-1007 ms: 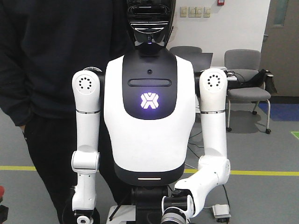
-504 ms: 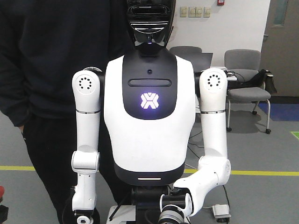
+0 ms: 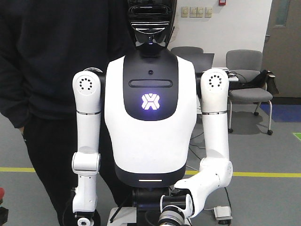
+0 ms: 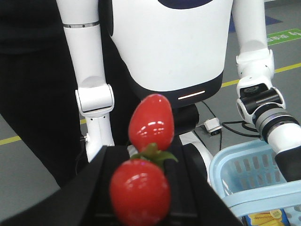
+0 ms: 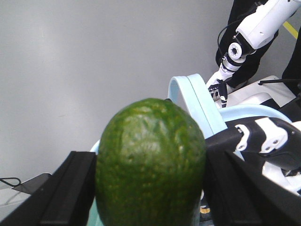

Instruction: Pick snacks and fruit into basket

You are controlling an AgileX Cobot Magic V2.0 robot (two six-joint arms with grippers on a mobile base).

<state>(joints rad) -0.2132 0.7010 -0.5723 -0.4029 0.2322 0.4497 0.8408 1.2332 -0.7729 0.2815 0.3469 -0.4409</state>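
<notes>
fruit in both tools at once: left tool [image 4: 141,197] clamped on a red fruit [image 4: 140,192] with a green stem, with a second red fruit [image 4: 151,121] right above it and touching or joined at the leaves, hard to tell which. right tool [image 5: 150,188] clamped on a green fruit [image 5: 150,165] with a bumpy skin, black fingers [image 5: 70,188] pressed on either side of it.

judged step: carrying both pieces to the pale blue basket [image 4: 244,165] and dropping them in. best done one arm at a time, since the right wrist view shows the facing robot's arm [image 5: 268,141] close beside the basket handle [image 5: 193,101], so a clash looks possible. worth bringing each piece over the open middle, low between the walls and clear of the upright handle, then parting the tool slowly; round fruit likely rolls or bounces off the rim if let go high. red pair likely swings, so a steady wrist helps.

basket contents: only a strip of yellow printed packet [image 4: 265,219] shows at the bottom edge of the left wrist view; rest of the inside hidden. front view shows no basket, but the left tool's black tip and red fruit show at its lower left edge.
</notes>
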